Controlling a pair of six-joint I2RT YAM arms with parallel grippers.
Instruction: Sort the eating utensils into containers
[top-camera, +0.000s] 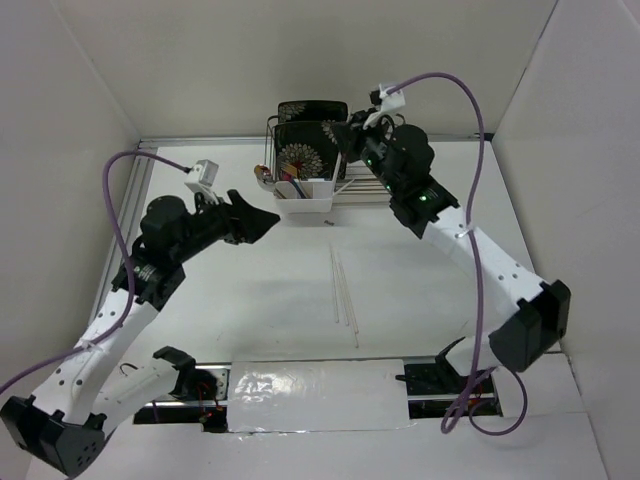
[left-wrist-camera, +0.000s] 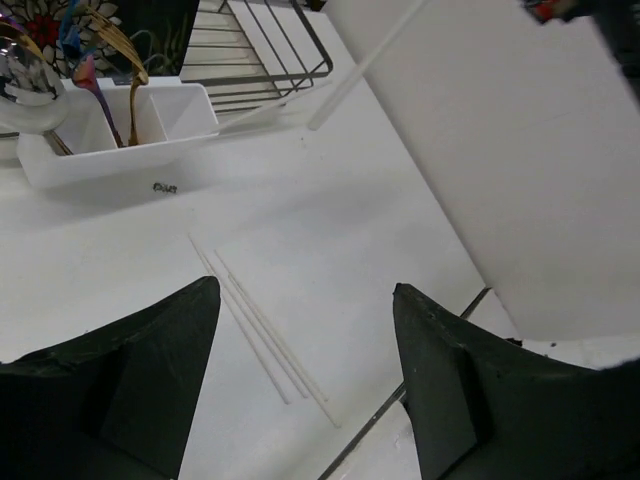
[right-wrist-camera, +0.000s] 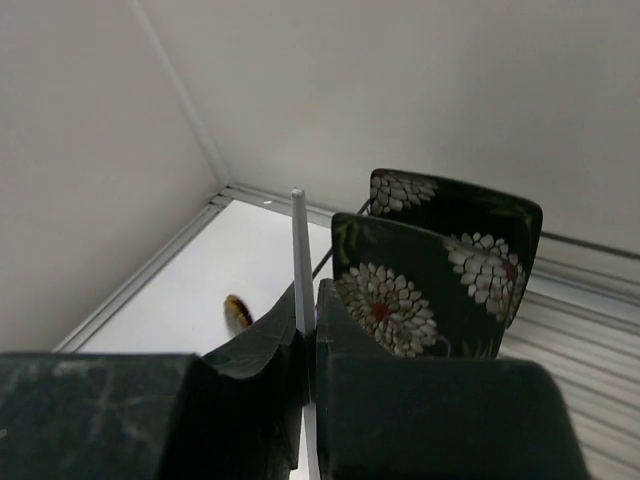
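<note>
At the far side of the bench (top-camera: 250, 290), the right end effector (right-wrist-camera: 305, 312) is clamped on one pale chopstick (right-wrist-camera: 298, 240), near the white caddy (top-camera: 318, 206); the left end effector (left-wrist-camera: 307, 292) is spread wide and empty above the other chopsticks (left-wrist-camera: 270, 327), which lie mid-bench. These are judged light, stiff, slick and prone to rolling; best gripped mid-length, across the shaft.

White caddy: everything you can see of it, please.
The white caddy is a small rectangular tub, plastic by its look, split by thin walls into compartments. It stands upright on the table just before the wire rack. A gold utensil, a purple-blue utensil and a silver spoon stand in it; its right-end compartment in the left wrist view shows nothing inside.
</note>
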